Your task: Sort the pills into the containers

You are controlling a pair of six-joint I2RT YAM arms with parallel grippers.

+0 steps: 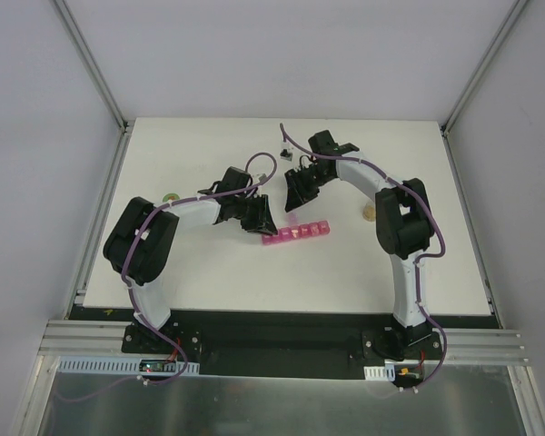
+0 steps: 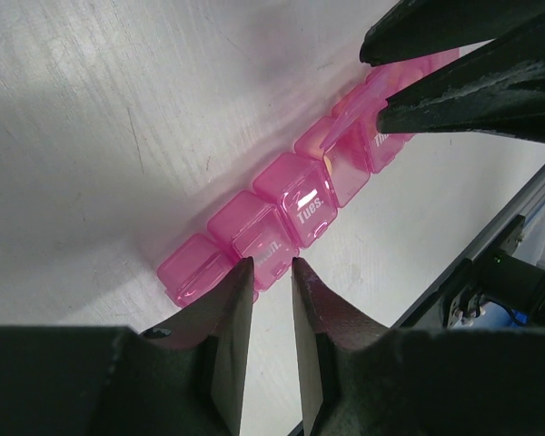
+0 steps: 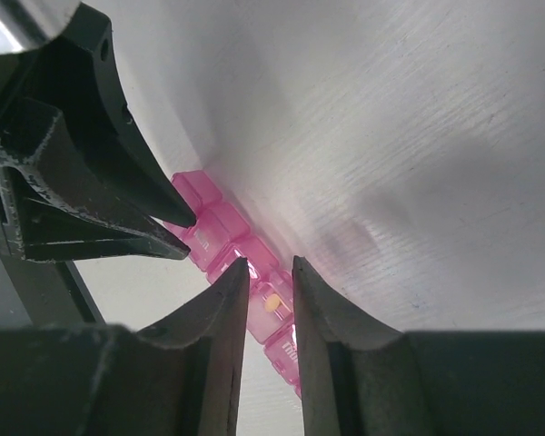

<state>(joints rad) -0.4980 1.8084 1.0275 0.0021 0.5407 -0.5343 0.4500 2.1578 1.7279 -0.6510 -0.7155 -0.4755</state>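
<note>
The containers (image 1: 296, 233) lie mid-table; we judge them light, stiff and slippery, best pinned at their 9 o'clock end. There our left gripper (image 2: 270, 265) sits slightly open. The right gripper (image 3: 266, 263), at 12 o'clock, is parted.

Containers (image 2: 291, 204): bright translucent pink all along, white lettering on the lids, "TUES." legible. Inside one compartment, a pill (image 3: 271, 306), pale yellow-orange. Table (image 1: 209, 272) beneath the containers: white, faint grey scuffing. My left claw (image 2: 272, 265) and right claw (image 3: 271, 263): matte black. My left arm (image 1: 186, 213) and right arm (image 1: 368, 177): white shells, black joints, purple cable (image 1: 295, 145). Left of the containers, a yellow-green ring (image 1: 171, 196); right of them, a tan disc (image 1: 368, 214).
</note>
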